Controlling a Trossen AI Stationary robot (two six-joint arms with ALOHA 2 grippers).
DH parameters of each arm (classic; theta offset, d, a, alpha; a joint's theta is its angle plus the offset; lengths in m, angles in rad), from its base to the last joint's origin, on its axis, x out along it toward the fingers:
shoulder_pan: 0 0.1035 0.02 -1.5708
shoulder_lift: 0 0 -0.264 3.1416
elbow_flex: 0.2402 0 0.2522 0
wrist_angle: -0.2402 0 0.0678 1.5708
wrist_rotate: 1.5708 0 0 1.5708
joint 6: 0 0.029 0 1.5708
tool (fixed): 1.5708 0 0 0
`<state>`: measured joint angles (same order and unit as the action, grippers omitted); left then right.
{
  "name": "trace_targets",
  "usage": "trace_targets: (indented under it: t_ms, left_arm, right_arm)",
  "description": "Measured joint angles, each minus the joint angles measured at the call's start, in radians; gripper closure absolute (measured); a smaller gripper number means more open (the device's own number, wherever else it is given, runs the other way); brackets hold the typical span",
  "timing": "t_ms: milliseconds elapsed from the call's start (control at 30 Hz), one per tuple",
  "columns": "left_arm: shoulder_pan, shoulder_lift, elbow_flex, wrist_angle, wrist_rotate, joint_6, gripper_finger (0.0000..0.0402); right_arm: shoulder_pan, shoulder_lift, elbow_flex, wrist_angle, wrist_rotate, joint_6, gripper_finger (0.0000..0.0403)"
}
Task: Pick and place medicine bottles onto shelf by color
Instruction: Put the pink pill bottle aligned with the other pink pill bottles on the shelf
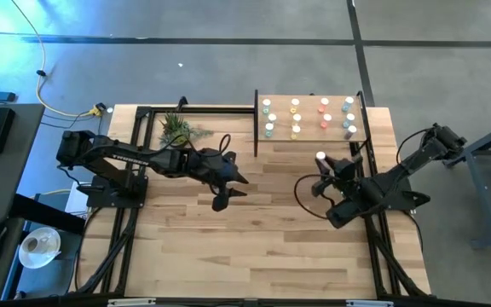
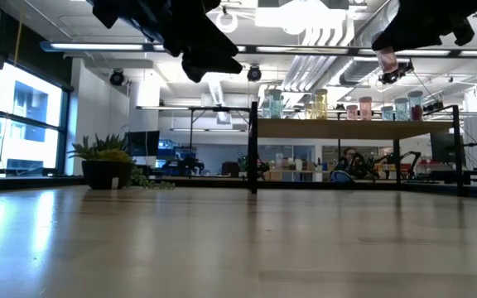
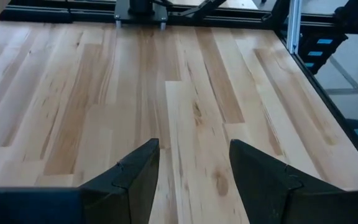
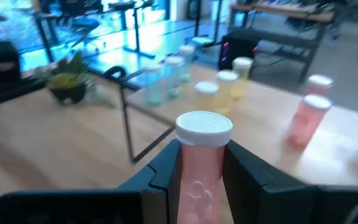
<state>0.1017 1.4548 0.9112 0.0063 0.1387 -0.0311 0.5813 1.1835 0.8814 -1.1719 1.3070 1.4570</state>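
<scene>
We see the right gripper (image 4: 201, 171), fingers clamped on an orange-red bottle (image 4: 202, 163), just beside the shelf (image 1: 309, 135); the left gripper (image 3: 194, 180), farther off, fingers parted, holds nothing.

The tabletop (image 1: 254, 239) carries a plant (image 1: 176, 130) and the shelf (image 1: 309, 136) along its far edge; bottles (image 1: 297, 118) stand on the shelf.

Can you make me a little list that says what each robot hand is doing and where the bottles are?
right gripper: shut on a pink bottle, held in the air near the shelf
left gripper: open, empty, above the table
bottles on shelf: standing upright in rows by color
plant: on the table, beside the shelf
</scene>
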Motion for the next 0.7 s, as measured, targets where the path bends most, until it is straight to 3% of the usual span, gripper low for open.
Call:
trace_targets:
  t_ms: [300, 500, 700]
  left_arm:
    - [-0.006, 0.0, 0.0, -0.001, 0.0, 0.042, 0.0216]
    - [-0.005, 0.0, 0.0, 0.002, -0.001, 0.043, 0.0216]
    - [-0.005, 0.001, 0.0, 0.034, -0.04, 0.125, 0.0216]
  right_arm:
    - [-0.118, 0.0, 0.0, -0.026, 0.154, 0.0, 0.0319]
    - [-0.181, 0.0, 0.0, -0.036, 0.179, -0.006, 0.0319]
    - [-0.17, 0.0, 0.0, -0.036, 0.155, -0.044, 0.0319]
